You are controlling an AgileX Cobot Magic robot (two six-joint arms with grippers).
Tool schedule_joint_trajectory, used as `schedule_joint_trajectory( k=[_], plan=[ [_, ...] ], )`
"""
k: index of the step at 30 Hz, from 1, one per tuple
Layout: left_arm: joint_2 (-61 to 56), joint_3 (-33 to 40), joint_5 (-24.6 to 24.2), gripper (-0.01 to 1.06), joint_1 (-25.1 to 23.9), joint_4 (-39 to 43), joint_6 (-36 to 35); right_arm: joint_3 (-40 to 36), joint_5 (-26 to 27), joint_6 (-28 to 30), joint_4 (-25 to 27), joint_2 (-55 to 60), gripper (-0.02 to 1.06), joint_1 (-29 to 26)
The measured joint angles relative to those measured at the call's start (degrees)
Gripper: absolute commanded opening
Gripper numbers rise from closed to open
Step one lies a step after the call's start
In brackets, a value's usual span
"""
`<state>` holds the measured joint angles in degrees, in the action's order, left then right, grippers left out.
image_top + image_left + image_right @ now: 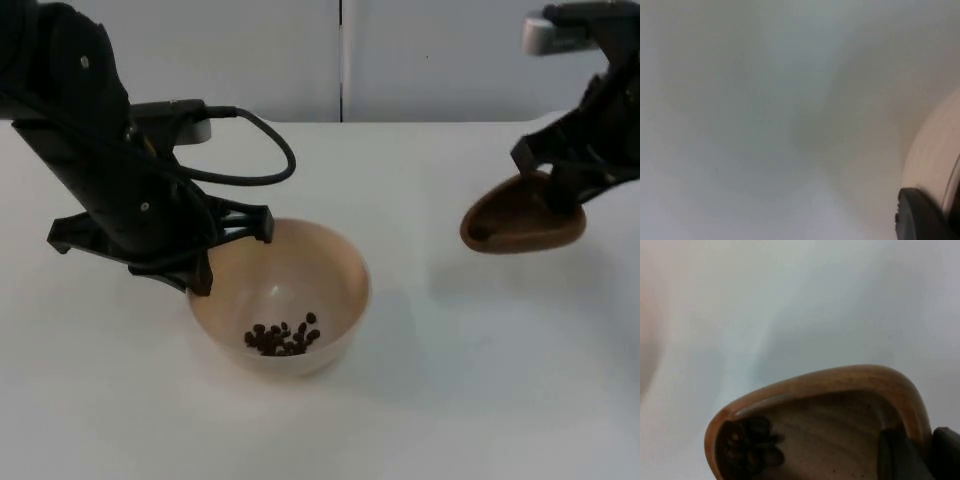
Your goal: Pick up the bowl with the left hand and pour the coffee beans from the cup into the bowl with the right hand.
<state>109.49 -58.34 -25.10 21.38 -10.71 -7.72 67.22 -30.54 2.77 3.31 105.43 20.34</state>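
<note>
the left gripper [232, 250] has its fingers clamped on the beige bowl's [340, 262] rim with some coffee beans [283, 338] inside, while farther off the right gripper [562, 185] pinches the tilted wooden cup [505, 225], a few beans [747, 444] left, above the counter [480, 380].

It looked like a robotics lab test station: a bare white desk [450, 400] ended at a plain grey partition wall [450, 50], with two black robot arms mounted over it.

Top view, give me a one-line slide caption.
Left gripper holds the bowl of coffee beans; right gripper holds the tilted wooden cup.
</note>
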Motion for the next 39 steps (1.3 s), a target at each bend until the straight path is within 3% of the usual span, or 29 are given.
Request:
schedule_joint_trajectory(
  k=[8,17,39],
  plan=[
    [0.2,-0.1,0.7,0.0,0.0,-0.2,0.0,-4.8,7.3,-1.5,-0.1,0.9,0.0,-0.9],
    [0.2,-0.1,0.9,0.0,0.0,-0.2,0.0,-6.9,11.1,-2.8,-0.1,5.9,0.0,-1.0],
    [0.2,-0.1,0.9,0.03,0.0,-0.2,0.0,-6.9,14.1,-3.2,0.0,10.2,0.0,-1.0]
  ],
)
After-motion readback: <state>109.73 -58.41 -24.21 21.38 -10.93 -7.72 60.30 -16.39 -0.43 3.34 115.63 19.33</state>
